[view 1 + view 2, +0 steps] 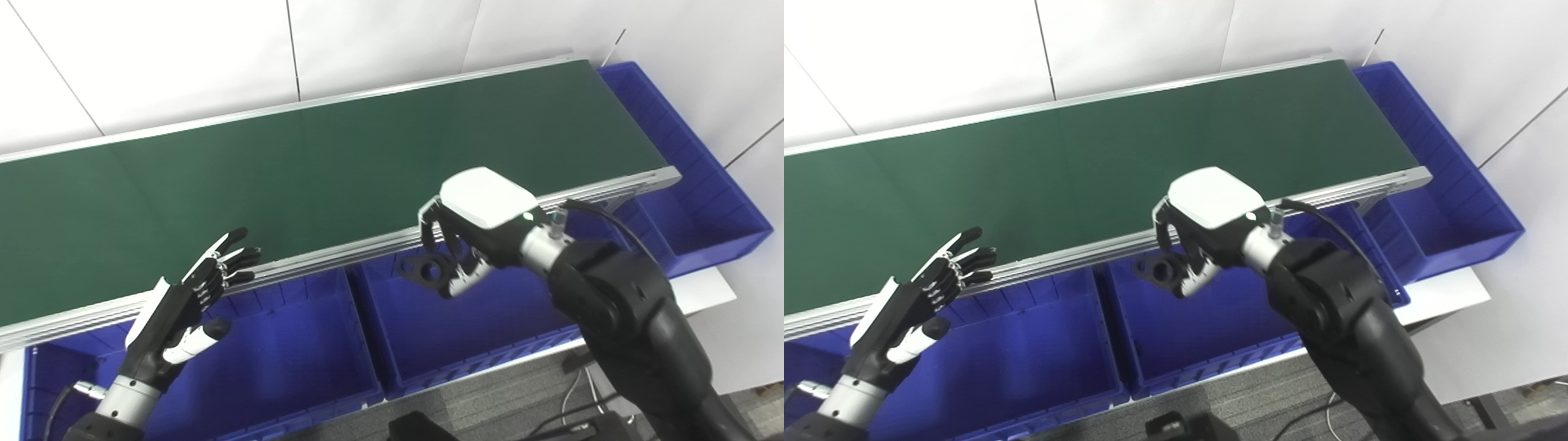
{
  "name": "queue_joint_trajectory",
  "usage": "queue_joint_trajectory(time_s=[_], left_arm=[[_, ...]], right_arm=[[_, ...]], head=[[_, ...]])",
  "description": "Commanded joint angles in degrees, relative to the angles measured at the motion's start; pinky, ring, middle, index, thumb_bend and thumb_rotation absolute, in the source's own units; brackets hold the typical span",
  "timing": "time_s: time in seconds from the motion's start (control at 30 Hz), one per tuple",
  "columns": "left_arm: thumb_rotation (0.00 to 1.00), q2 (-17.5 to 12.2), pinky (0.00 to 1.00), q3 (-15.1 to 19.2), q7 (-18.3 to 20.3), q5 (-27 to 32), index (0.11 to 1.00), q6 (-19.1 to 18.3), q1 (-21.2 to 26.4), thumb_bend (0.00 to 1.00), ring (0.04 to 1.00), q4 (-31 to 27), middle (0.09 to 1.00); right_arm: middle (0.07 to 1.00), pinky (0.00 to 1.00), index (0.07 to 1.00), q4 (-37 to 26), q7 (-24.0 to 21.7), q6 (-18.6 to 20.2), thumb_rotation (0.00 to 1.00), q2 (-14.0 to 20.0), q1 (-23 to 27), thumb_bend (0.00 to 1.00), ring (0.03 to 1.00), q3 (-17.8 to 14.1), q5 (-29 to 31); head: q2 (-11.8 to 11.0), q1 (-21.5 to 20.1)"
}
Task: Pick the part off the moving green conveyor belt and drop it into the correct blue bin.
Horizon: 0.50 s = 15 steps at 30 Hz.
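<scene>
A flat black part [427, 269] with round holes hangs in the air, and my right hand [474, 229] is shut on it. It is held just off the near rail of the green conveyor belt [318, 159], above the middle blue bin [465, 324]. My left hand [196, 294] is open, fingers spread and pointing up, beside the belt's near rail and over the left blue bin [275, 361]. No part shows on the belt surface itself.
A third blue bin [704, 202] sits at the belt's right end, partly under it. White wall panels [367, 43] stand behind the belt. Grey floor and cables [551, 410] show below the bins.
</scene>
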State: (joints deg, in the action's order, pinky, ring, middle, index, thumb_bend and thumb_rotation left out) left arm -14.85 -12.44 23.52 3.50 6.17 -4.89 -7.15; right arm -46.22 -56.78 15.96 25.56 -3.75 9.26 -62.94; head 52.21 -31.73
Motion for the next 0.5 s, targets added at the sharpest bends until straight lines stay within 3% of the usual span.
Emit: queue_joint_trajectory(time_s=[0.0,0.17,0.2,0.23,0.27,0.3,0.37,0.47], left_arm=[[0.80,-0.3,0.78,0.3,0.3,0.7,0.933,1.4,1.1,0.90,0.858,-1.6,0.851],[0.80,-0.3,0.79,0.2,0.2,0.6,0.934,1.0,1.0,0.91,0.863,-1.9,0.853],[0.80,-0.2,0.79,0.2,0.2,0.5,0.935,1.1,1.0,0.91,0.863,-2.1,0.853],[0.80,-0.2,0.79,0.2,0.1,0.3,0.934,1.2,0.9,0.91,0.860,-2.2,0.852],[0.80,-0.2,0.78,0.2,0.0,0.3,0.933,1.0,0.8,0.90,0.857,-2.4,0.851],[0.80,-0.2,0.78,0.2,0.0,0.3,0.933,0.9,0.7,0.90,0.857,-2.7,0.851],[0.79,-0.2,0.79,0.1,0.1,0.7,0.935,0.4,0.7,0.90,0.861,-2.9,0.856],[0.78,-0.2,0.80,0.1,0.3,1.0,0.938,-0.1,0.6,0.90,0.868,-3.2,0.860]], right_arm=[[0.363,0.20,0.489,-0.2,0.9,-2.4,0.15,0.5,-0.6,0.51,0.276,-1.0,-0.9],[0.350,0.19,0.491,4.0,5.2,-4.4,0.15,-0.3,-3.3,0.51,0.260,-1.0,-4.4],[0.399,0.25,0.492,4.9,6.2,-5.1,0.15,-0.4,-3.8,0.51,0.324,-0.8,-5.4],[0.554,0.43,0.531,5.6,7.0,-5.9,0.25,-0.2,-4.2,0.56,0.509,-0.4,-6.6],[0.686,0.58,0.651,6.2,7.2,-6.8,0.52,-0.1,-4.5,0.71,0.649,0.0,-8.2],[0.703,0.60,0.668,6.6,7.0,-7.3,0.56,-0.1,-4.7,0.73,0.666,0.3,-9.5],[0.782,0.71,0.760,7.3,6.7,-8.3,0.74,-0.4,-4.9,0.83,0.749,0.7,-11.2],[0.834,0.80,0.803,8.0,7.6,-9.4,0.84,-0.7,-5.1,0.88,0.802,0.7,-11.9]], head=[[0.0,0.0],[0.1,0.6],[0.2,0.7],[0.3,0.9],[0.3,0.9],[0.4,0.9],[0.4,0.9],[0.4,1.1]])
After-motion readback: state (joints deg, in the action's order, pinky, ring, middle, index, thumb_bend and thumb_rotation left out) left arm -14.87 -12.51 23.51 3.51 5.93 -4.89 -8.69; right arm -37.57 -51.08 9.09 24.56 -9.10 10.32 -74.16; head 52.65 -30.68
